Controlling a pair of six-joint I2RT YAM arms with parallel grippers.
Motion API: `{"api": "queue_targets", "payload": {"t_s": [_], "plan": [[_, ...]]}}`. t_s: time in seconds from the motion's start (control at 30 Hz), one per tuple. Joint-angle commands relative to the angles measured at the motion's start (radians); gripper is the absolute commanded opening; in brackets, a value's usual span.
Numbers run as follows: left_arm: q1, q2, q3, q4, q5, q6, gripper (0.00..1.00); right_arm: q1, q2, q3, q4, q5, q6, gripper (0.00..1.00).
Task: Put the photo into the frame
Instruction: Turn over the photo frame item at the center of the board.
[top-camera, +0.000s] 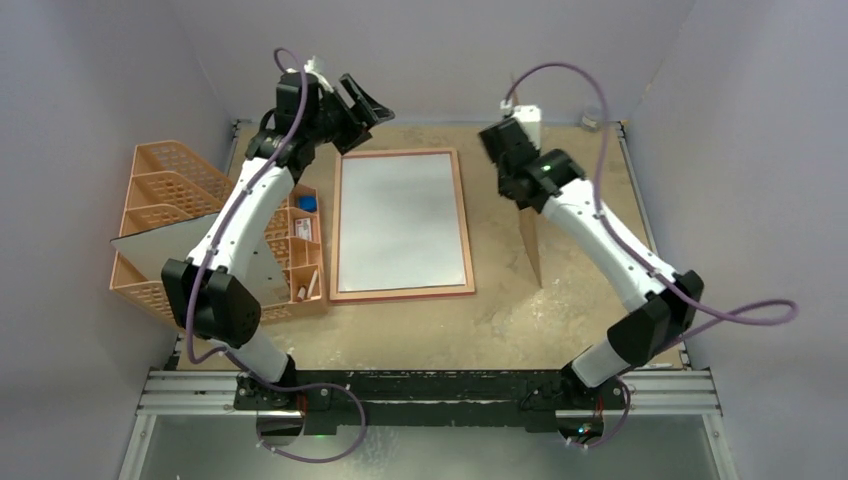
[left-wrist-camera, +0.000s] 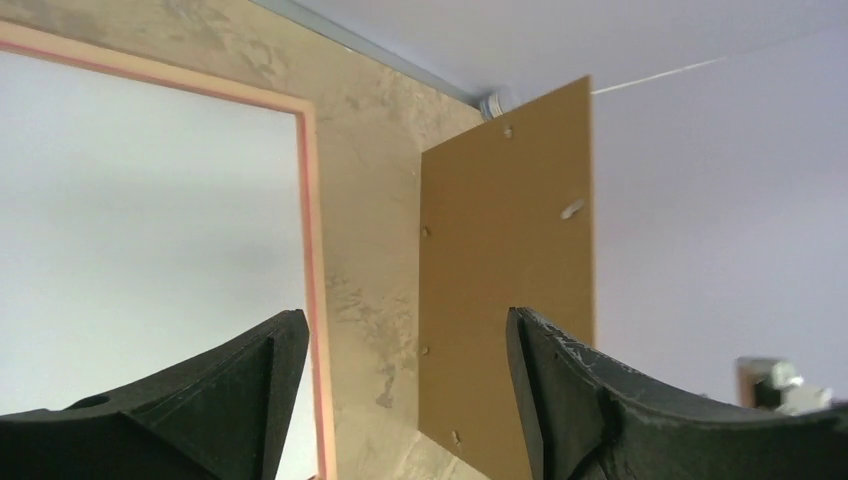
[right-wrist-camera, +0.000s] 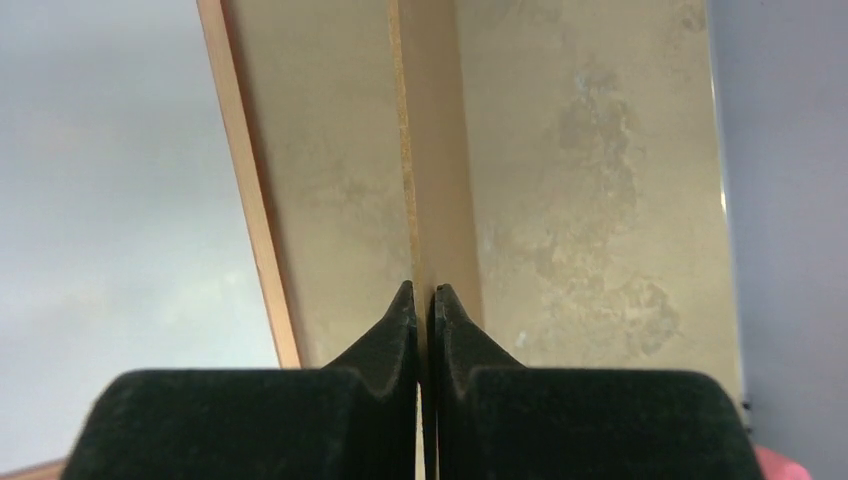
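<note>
Photo lies white-side up in frame, print hidden.

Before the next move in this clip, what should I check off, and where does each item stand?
1. The photo lies white back up inside the frame: ok.
2. The right gripper is shut on the backing board edge: ok.
3. The backing board stands upright, apart from the frame: ok.
4. The left gripper is open, holding nothing: ok.
5. The photo sits flat at every corner: cannot tell.
</note>
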Motion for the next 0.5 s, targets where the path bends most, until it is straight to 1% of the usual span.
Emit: {"api": "queue_targets", "payload": {"t_s": [0.0, 0.07, 0.2, 0.33, 0.47], "plan": [[0.03, -0.072, -0.077, -0.007, -0.032, 0.075, 0.75, -0.147, -0.1, 0.073, 0.285, -0.292, 0.007, 0.0], [0.044, -0.078, -0.114, -0.013, -0.042, 0.095, 0.75, -0.195, -0.103, 0.095, 0.3, -0.321, -0.001, 0.0], [0.072, -0.07, -0.179, -0.042, -0.09, 0.149, 0.75, -0.248, -0.102, 0.134, 0.323, -0.331, -0.004, 0.0], [0.097, -0.055, -0.23, -0.075, -0.213, 0.215, 0.76, -0.285, -0.145, 0.109, 0.396, -0.399, 0.004, 0.0], [0.124, -0.045, -0.267, -0.089, -0.33, 0.265, 0.78, -0.321, -0.201, 0.052, 0.491, -0.522, 0.031, 0.0]]}}
